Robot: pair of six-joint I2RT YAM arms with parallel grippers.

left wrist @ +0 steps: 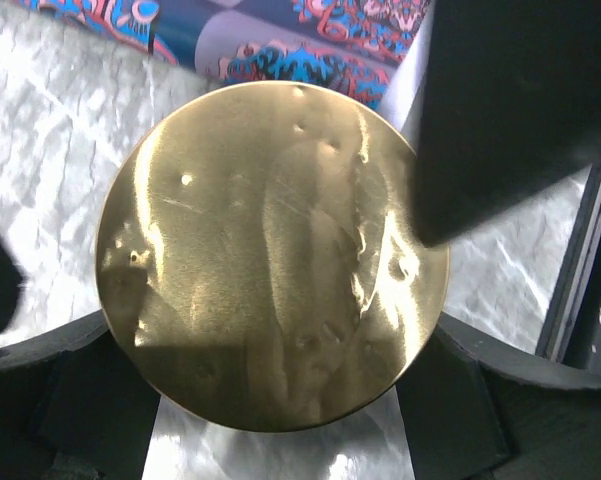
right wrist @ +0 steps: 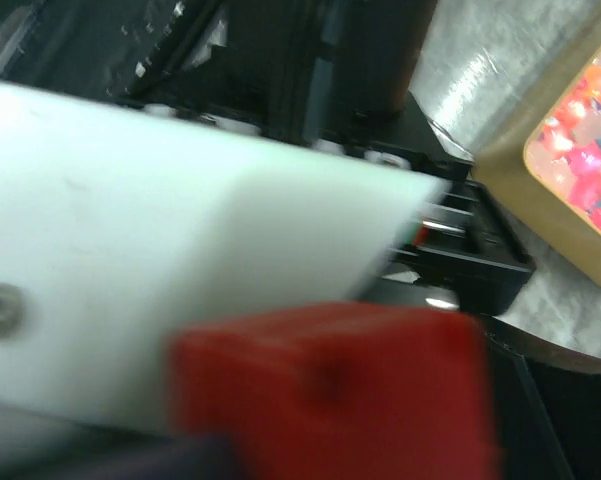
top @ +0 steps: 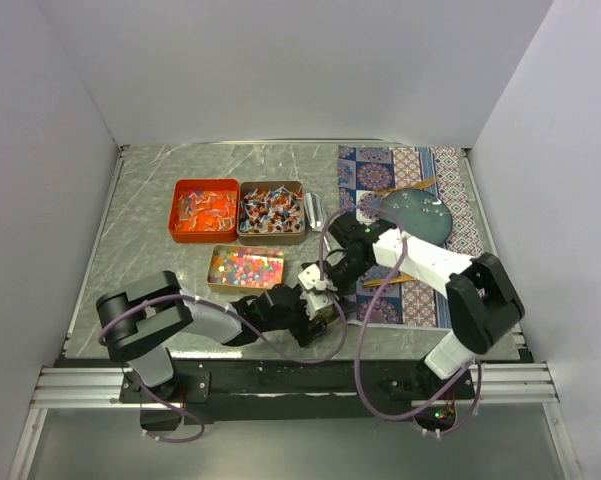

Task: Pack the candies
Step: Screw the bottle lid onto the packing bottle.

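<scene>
The candies lie in three open tins: red and orange pieces in an orange tin (top: 205,208), wrapped mixed pieces in a brown tin (top: 271,210), and bead-like multicoloured pieces in a gold tin (top: 245,267), which also shows in the right wrist view (right wrist: 580,170). My left gripper (top: 315,312) is near the front edge. In the left wrist view it (left wrist: 280,385) is shut across a round gold lid (left wrist: 270,250), one finger on each side. My right gripper (top: 325,278) hovers right over the left one. Its jaws are hidden behind a blurred white and red block (right wrist: 280,330).
A patterned mat (top: 460,180) covers the right side, with a teal plate (top: 418,213) and a gold utensil (top: 405,279) on it. A small silver object (top: 315,210) lies beside the brown tin. White walls enclose the table.
</scene>
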